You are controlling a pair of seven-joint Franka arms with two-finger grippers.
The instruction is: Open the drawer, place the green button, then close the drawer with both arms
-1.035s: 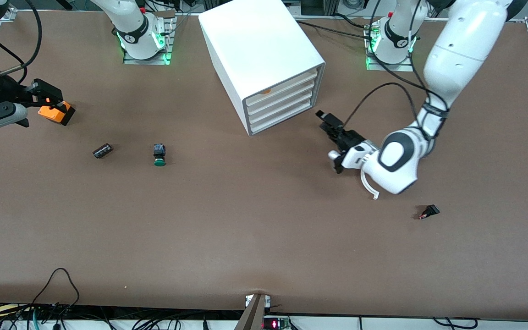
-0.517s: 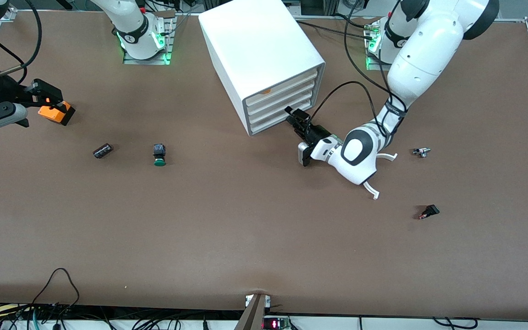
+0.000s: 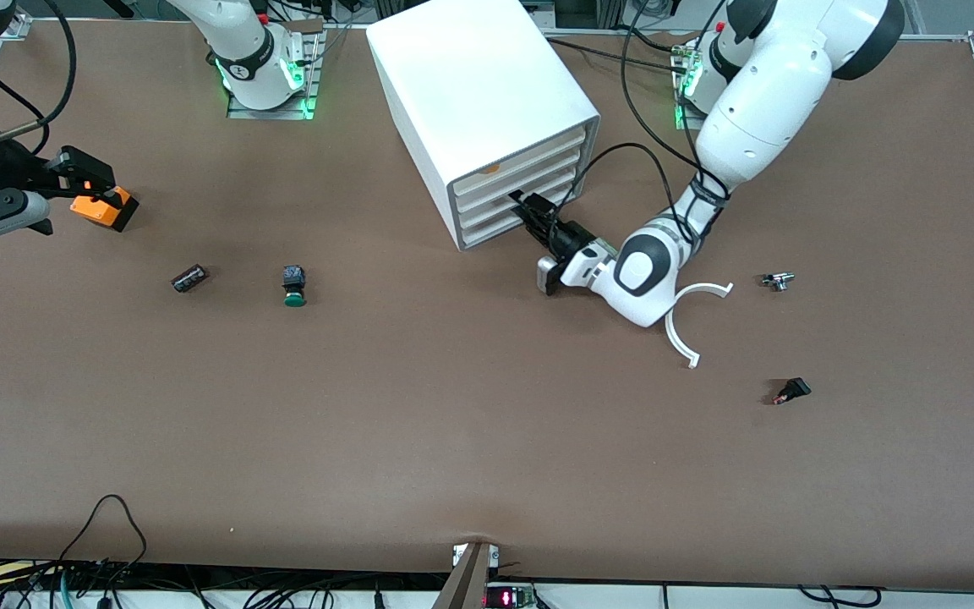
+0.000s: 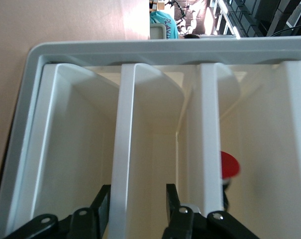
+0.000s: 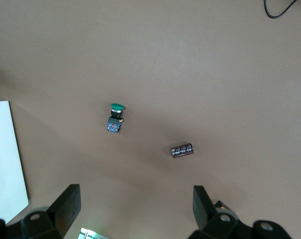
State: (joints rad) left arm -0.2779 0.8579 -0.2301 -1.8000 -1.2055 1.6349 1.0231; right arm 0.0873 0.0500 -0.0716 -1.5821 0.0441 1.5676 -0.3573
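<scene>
Drawer-opening step in hand: the left gripper is at the cabinet front, jaws half-closed astride a drawer lip, grip unconfirmed, so next comes a straight pull outward; the right gripper waits wide open and empty above the button, which lies on the table.

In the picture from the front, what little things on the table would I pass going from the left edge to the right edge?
Dark cylinder → green button → white curved piece → small silver part → small black part.
</scene>
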